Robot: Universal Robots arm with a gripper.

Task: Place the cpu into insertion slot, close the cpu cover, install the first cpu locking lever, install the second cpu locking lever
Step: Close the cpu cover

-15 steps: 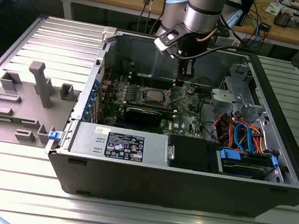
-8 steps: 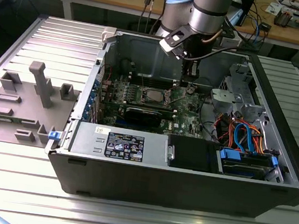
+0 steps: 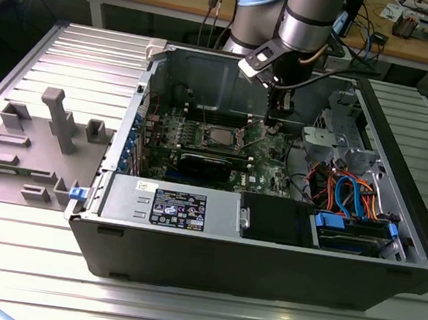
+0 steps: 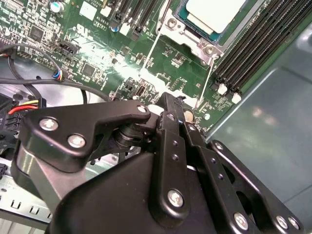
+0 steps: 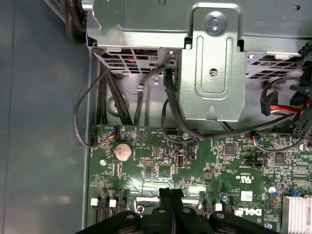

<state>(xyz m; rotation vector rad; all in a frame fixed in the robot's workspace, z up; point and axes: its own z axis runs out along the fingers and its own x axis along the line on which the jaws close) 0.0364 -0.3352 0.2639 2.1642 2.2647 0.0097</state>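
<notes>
The cpu [image 4: 214, 12] shows its silver-grey top in the insertion slot [image 3: 218, 136] on the green board. The silver cpu cover [image 4: 171, 24] lies flat around it as a frame. Two thin wire locking levers [image 4: 150, 54] [image 4: 206, 80] run out from the socket's corners over the board. My gripper [image 4: 170, 100] is shut, its black fingers pressed together with nothing seen between them. Its tip hovers just beside the free end of one lever; whether they touch I cannot tell. In the exterior view the gripper [image 3: 276, 119] hangs inside the case, to the right of the socket. It also appears in the first wrist view [image 5: 171, 191].
Long black memory slots [image 4: 253, 44] flank the socket. A metal drive bracket [image 5: 209, 73] and black cables [image 5: 122, 105] stand beyond the board's edge. The case wall [image 4: 273, 122] is close by. Drive bays with orange and blue cables [image 3: 346, 196] fill the case's right side in the exterior view.
</notes>
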